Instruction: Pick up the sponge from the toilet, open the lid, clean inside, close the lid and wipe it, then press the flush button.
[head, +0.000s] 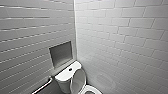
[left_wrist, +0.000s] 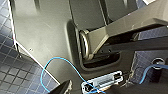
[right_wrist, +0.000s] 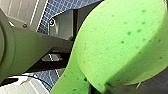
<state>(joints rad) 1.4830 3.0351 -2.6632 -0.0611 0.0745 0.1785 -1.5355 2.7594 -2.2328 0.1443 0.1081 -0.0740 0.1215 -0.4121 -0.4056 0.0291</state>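
You're looking into a corner of white tiled walls (head: 120, 32), and the toilet (head: 65, 82) sits at the bottom centre of the head view, cut off by the lower edge. The lid (head: 78, 81) is up, standing on edge and leaning back toward the tank (head: 67, 75), its pale underside facing you. Just below it, at the bottom edge, you catch the curve of the open bowl rim. On the flat tank top, the flush button (head: 70, 69) shows as a small dark dot, a little left of centre in the frame. Above the tank, a grey niche (head: 60, 53) is set into the left wall, and a metal grab bar (head: 43, 86) runs slantwise in the lower left corner.

Over on the right wrist view, the sponge (right_wrist: 120, 42) is huge and bright green, pores and all, right up against the camera. Your right gripper (right_wrist: 111, 87) has its fingers pinching the sponge, dark against its edge, with blue mosaic floor (right_wrist: 62, 7) behind.

On the left wrist view, a thin blue cable (left_wrist: 50, 67) loops across the robot's own grey body.
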